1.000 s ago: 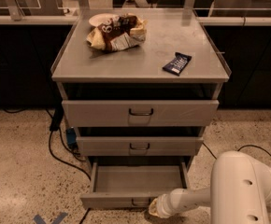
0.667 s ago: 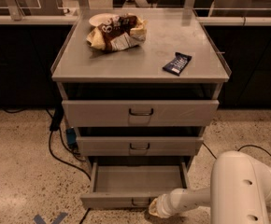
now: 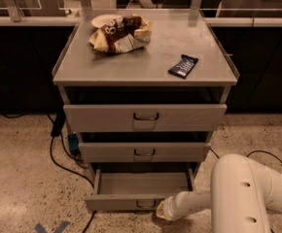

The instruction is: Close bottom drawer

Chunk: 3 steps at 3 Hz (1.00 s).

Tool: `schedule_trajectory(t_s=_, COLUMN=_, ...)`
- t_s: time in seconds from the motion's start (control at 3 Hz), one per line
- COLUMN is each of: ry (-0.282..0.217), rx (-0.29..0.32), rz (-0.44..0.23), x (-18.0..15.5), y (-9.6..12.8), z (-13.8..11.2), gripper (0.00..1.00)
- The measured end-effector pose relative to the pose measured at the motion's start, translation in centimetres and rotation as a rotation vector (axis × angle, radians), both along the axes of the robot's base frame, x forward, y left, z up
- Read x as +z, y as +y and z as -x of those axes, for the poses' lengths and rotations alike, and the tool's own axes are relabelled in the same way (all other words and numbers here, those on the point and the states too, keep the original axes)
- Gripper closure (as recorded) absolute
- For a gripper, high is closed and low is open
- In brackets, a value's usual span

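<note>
The bottom drawer (image 3: 131,201) is the lowest of the cart's three grey metal drawers. It stands pulled out toward me, with its shallow tray showing. Its small dark loop handle (image 3: 145,205) sits at the middle of the low front. My gripper (image 3: 161,210) is at the end of the white arm (image 3: 214,198), low at the drawer's front, just right of the handle. The middle drawer (image 3: 144,151) and the top drawer (image 3: 145,116) above it sit further in.
On the cart top (image 3: 146,62) lie a crumpled snack bag (image 3: 120,34) on a plate and a dark bar (image 3: 183,66). Black cables (image 3: 65,149) run over the speckled floor left of the cart. Dark cabinets stand behind.
</note>
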State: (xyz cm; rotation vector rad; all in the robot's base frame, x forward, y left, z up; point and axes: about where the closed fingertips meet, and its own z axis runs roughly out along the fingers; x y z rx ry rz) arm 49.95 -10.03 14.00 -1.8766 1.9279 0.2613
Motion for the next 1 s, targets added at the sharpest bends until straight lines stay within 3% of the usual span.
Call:
schedule_trajectory(t_s=0.33, ry=-0.022, rx=0.026, rz=0.036, x=-0.85, y=-0.05, z=-3.41, gripper=1.00)
schedule_trajectory(t_s=1.0, ry=-0.059, rx=0.028, rz=-0.013, x=-0.05, y=-0.09, z=-3.25, gripper=1.00)
